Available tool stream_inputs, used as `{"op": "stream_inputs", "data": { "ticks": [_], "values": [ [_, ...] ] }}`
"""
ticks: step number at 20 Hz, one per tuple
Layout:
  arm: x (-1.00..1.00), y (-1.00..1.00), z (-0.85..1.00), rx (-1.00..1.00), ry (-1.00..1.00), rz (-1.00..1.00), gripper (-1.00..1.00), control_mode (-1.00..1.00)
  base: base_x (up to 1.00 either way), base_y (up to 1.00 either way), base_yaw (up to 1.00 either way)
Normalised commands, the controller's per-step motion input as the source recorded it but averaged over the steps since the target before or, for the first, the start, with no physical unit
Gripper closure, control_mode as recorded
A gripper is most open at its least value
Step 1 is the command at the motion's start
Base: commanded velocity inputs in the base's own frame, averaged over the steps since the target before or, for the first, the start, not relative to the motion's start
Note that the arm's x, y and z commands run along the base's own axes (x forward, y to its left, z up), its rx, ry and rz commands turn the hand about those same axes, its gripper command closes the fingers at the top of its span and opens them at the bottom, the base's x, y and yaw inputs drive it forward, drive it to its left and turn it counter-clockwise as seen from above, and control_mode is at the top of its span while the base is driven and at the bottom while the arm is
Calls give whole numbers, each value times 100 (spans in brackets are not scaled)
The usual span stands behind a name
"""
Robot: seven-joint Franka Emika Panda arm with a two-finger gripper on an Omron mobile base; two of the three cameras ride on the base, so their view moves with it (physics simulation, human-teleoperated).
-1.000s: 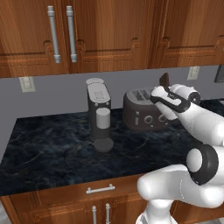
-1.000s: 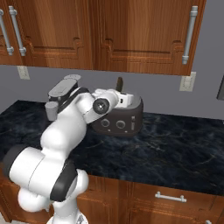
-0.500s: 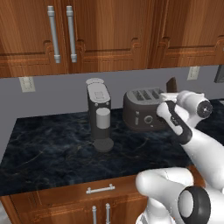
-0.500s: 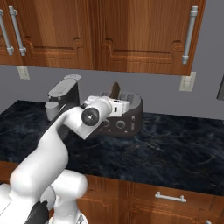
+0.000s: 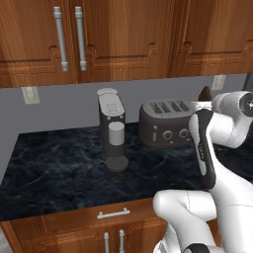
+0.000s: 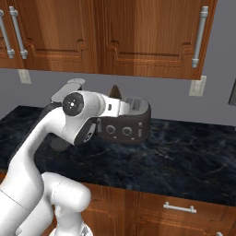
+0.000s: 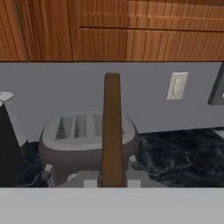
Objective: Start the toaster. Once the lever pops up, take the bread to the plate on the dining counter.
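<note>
Bread slice [image 7: 112,131] stands edge-on, long axis upright at frame centre, apparently pinched in the jaws, clear of the toaster [image 7: 87,140] behind.

Dark grey rounded toaster [image 5: 165,123], paler grey slotted top, two round dark knobs on front. Thin brown bread slice [image 7: 112,131], edge-on, plain, no pattern. Tall narrow coffee machine [image 5: 112,129] at left: dark grey body, lighter grey cylinder at middle, pale lid. Black countertop [image 5: 64,168] with bluish-grey marble veining. Reddish-brown wood-grain upper cabinets [image 5: 123,37], brushed silver bar handles [image 5: 69,38]. Flat grey wall [image 6: 184,103], cream outlet plates [image 6: 197,85]. Lower cabinet fronts [image 6: 184,209] same reddish brown, silver pulls.
</note>
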Motion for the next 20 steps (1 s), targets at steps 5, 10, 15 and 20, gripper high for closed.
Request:
{"op": "stream_inputs", "data": {
  "ticks": [5, 10, 15, 20],
  "values": [
    [-80, 8, 23, 0, 28, 0, 100, -100, 0, 0, 0],
    [-76, 24, 0, 0, 26, 0, 100, -100, 0, 0, 0],
    [-48, 40, 0, 0, 8, 4, 100, -100, 0, 0, 0],
    [-27, 42, 0, 0, 0, 10, 100, -100, 0, 0, 0]
  ]
}}
